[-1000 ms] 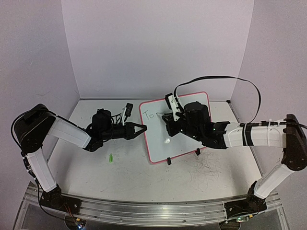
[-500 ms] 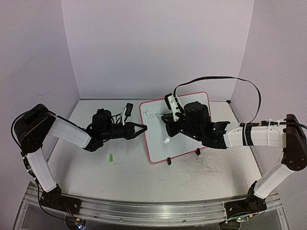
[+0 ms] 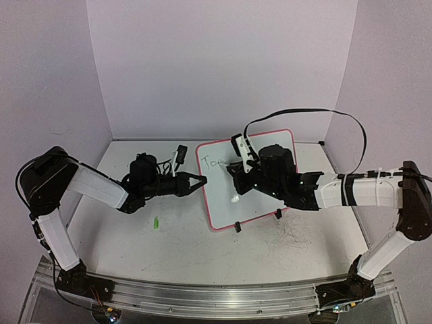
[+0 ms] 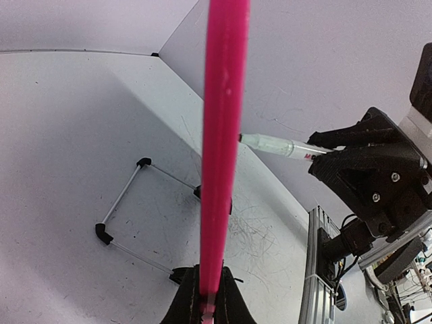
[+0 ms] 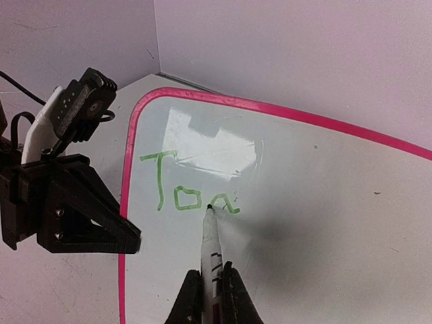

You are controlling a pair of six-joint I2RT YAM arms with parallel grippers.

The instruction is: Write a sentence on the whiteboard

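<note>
R gripper (image 5: 211, 291) + marker (image 5: 210, 246) over whiteboard (image 5: 317, 182), tip at sentence (image 5: 185, 194) end

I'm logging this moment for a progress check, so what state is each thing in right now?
whiteboard: left rim clamped, mostly blank.
sentence: unfinished, green "To" plus a letter or two.
marker: uncapped, tip on the whiteboard.
left gripper: shut on the whiteboard's rim.
right gripper: shut on the marker.
small green piece: lying loose, left of the whiteboard.
</note>
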